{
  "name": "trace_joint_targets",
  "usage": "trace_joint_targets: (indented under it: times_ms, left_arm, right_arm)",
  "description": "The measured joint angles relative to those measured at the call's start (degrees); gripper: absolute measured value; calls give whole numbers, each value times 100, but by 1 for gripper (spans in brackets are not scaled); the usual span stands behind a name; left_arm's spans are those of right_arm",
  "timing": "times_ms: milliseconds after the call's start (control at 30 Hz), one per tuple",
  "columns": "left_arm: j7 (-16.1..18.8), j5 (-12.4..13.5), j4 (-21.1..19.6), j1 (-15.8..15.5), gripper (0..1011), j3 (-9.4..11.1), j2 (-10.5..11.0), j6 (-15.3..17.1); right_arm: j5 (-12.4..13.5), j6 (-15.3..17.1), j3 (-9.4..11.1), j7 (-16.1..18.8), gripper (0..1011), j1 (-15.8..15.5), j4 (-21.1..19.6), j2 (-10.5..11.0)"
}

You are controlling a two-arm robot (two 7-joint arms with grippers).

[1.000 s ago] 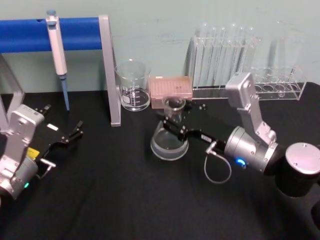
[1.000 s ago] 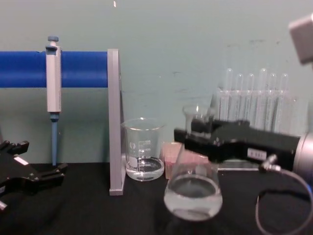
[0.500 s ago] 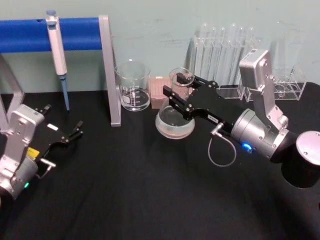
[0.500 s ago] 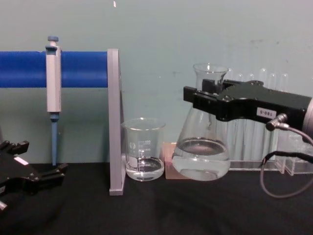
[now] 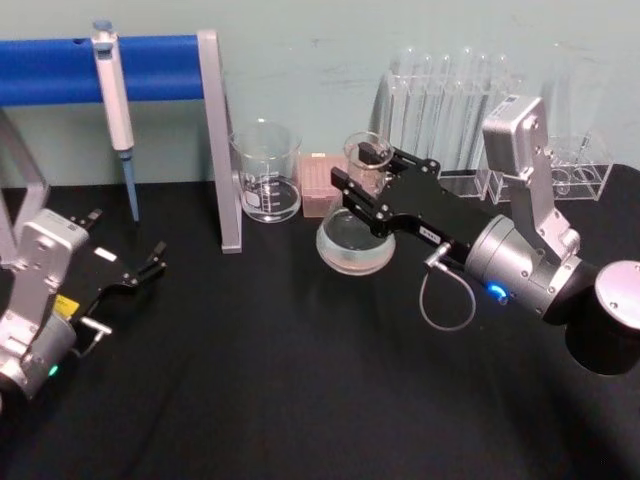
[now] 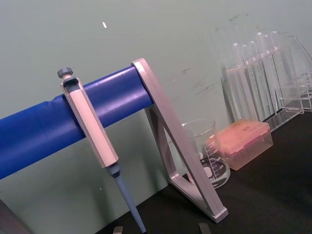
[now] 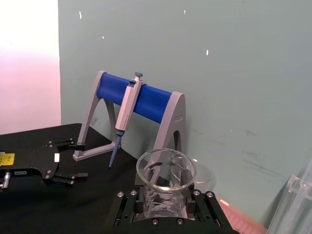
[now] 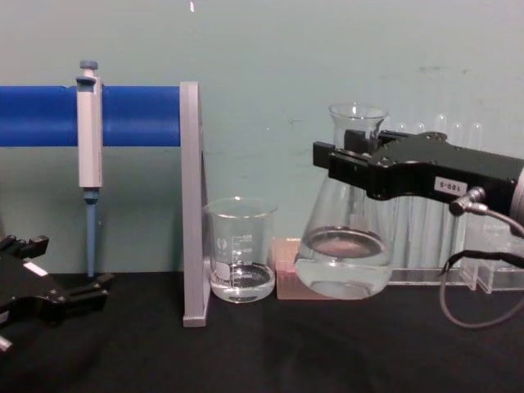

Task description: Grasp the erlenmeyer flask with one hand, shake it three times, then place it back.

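Note:
The erlenmeyer flask is clear glass with some clear liquid in its wide base. It hangs upright above the black table, in front of the pink box. My right gripper is shut on its neck, just under the flared rim. From the chest view the flask hangs off the table, with the right gripper clamping its neck. The flask's rim fills the foreground of the right wrist view, above the right gripper. My left gripper rests open near the table's left edge.
A glass beaker stands just left of the flask, beside the grey leg of a blue pipette stand carrying a pipette. A pink box and a rack of test tubes stand behind the flask.
A second ago the flask hung low near the table. My right gripper has since raised it, kept it about upright and carried it slightly back and to the right. The left arm is still.

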Motion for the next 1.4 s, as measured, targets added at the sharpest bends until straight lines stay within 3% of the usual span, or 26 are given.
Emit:
trace_joint_targets:
  times_ms: [833,1400]
  left_arm:
    - [0,0,0,0,1001,0,0,0]
    - [0,0,0,0,1001,0,0,0]
  right_arm:
    - [23,46,-1,17,458,0,89,-71]
    - [158,48,-239,303,458,-14,-9,-84]
